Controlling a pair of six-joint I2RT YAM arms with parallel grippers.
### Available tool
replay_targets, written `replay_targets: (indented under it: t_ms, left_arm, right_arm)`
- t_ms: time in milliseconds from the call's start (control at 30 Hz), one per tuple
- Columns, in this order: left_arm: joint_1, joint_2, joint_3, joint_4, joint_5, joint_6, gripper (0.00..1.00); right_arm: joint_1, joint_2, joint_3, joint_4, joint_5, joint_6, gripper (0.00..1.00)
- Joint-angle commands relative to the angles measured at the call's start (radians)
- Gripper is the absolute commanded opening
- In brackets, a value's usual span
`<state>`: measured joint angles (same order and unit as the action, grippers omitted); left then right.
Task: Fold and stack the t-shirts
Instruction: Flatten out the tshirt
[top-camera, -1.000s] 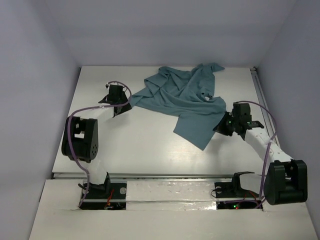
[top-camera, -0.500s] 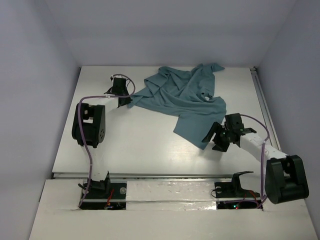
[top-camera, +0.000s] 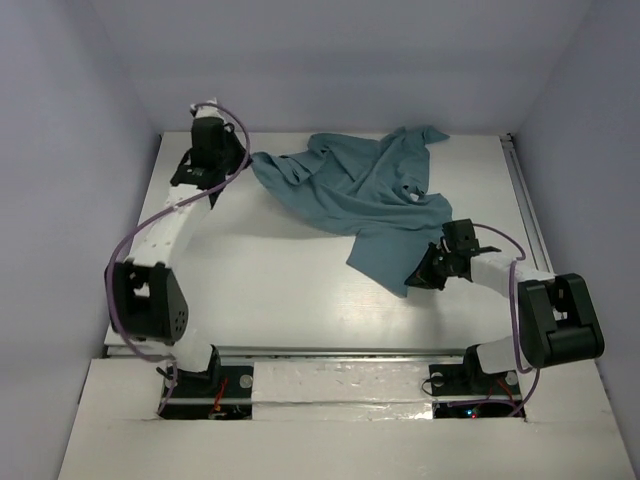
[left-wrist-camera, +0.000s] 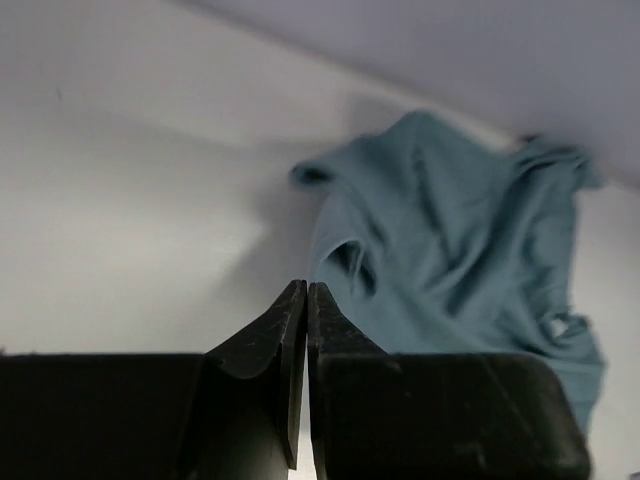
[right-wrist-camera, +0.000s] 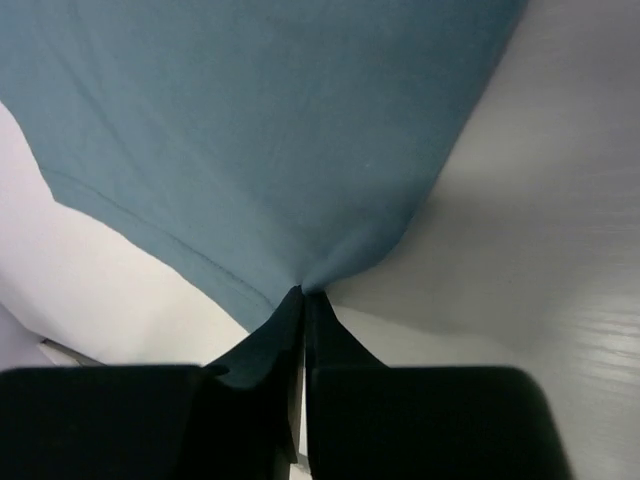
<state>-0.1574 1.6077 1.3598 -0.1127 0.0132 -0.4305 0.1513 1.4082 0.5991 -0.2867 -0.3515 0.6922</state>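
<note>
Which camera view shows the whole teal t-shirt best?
The top external view: the whole teal t-shirt lies crumpled there. The left wrist view shows it partly hidden; the right wrist view shows only the corner pinched in the right claw.

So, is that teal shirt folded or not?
Not folded: the t-shirt lies loosely crumpled and wrinkled on the table, no neat edges.

This is a robotics lab test cell. A white table (top-camera: 280, 290) stands boxed in by plain pale walls on the left (top-camera: 60, 200), far (top-camera: 330, 60) and right (top-camera: 590, 150) sides. Two black-and-white robot arms, the left arm (top-camera: 165, 230) and the right arm (top-camera: 495, 272), are bolted to a ledge (top-camera: 340, 385) at the near edge, with purple cables (top-camera: 118, 250) looping along them. A metal rail (top-camera: 522, 195) runs along the table's right edge. A crumpled teal t-shirt (top-camera: 370, 190) lies on the far half.
</note>
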Motion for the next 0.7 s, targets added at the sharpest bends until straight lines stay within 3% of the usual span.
replay_targets:
  t_ms: [0, 267, 367, 533, 567, 600, 633, 667]
  left_arm:
    - [0.033, -0.112, 0.062, -0.035, 0.016, -0.022, 0.0]
    - [0.232, 0.058, 0.065, -0.015, 0.068, -0.066, 0.0]
    - [0.269, 0.045, -0.043, 0.022, 0.09, -0.088, 0.0]
    - [0.305, -0.147, -0.368, 0.142, 0.065, -0.122, 0.0]
    - [0.305, -0.173, -0.407, 0.151, 0.061, -0.123, 0.06]
    - [0.318, -0.205, -0.438, 0.156, 0.059, -0.12, 0.19]
    - [0.34, -0.213, -0.477, 0.154, 0.054, -0.113, 0.44]
    - [0.355, -0.221, -0.49, 0.145, 0.05, -0.106, 0.54]
  right_arm:
    - [0.002, 0.0, 0.031, -0.006, 0.084, -0.031, 0.01]
    - [0.002, -0.218, 0.096, -0.267, 0.2, -0.103, 0.0]
    - [0.002, -0.281, 0.094, -0.35, 0.187, -0.108, 0.0]
    - [0.002, -0.301, 0.033, -0.355, 0.155, -0.066, 0.0]
    - [0.002, -0.285, 0.034, -0.356, 0.151, -0.059, 0.0]
    - [0.002, -0.276, 0.036, -0.356, 0.146, -0.059, 0.0]
    - [0.002, -0.269, 0.041, -0.356, 0.126, -0.062, 0.02]
    - [0.002, -0.262, 0.042, -0.356, 0.118, -0.072, 0.1]
